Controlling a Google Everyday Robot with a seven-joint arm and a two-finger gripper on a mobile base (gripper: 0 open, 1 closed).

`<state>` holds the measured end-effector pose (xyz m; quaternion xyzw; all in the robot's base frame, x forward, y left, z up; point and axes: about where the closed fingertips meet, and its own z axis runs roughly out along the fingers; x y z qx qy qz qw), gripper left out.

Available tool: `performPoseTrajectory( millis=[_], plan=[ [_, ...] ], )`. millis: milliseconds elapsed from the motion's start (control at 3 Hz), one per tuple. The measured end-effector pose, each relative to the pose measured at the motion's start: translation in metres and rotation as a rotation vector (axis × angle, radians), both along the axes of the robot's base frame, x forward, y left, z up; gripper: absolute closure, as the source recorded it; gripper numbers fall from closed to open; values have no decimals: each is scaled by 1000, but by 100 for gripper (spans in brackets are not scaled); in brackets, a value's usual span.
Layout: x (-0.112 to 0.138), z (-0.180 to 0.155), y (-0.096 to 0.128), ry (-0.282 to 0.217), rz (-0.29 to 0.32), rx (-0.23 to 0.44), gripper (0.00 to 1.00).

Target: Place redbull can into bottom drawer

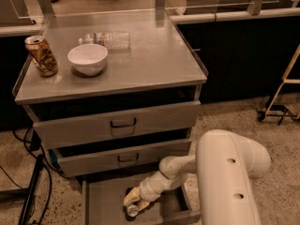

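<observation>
The bottom drawer (pixel 101 203) is pulled open below the two upper drawers. My gripper (pixel 133 203) reaches down into it from the right, low over the drawer floor. It is shut on the redbull can (pixel 132 211), of which only a small silver end shows beneath the yellowish fingers (pixel 131 197). The can is inside the drawer, near its front middle. I cannot tell if it touches the floor.
On the cabinet top stand a gold-brown can (pixel 41 55), a white bowl (pixel 87 58) and a lying clear plastic bottle (pixel 107 39). The two upper drawers (pixel 123 123) stand slightly open. My white arm (pixel 229 172) fills the lower right. Cables (pixel 28 172) lie at the left.
</observation>
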<state>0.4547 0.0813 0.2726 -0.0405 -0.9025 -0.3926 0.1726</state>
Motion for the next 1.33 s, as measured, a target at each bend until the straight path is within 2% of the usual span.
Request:
performPoseTrajectory(
  millis=[333, 667, 1000, 1333],
  plan=[
    [0, 0, 0, 1, 0, 0, 100],
    [4, -25, -3, 47, -46, -11, 100],
    [14, -56, -18, 84, -169, -16, 100],
    [18, -68, -23, 96, -218, -22, 100]
  ],
)
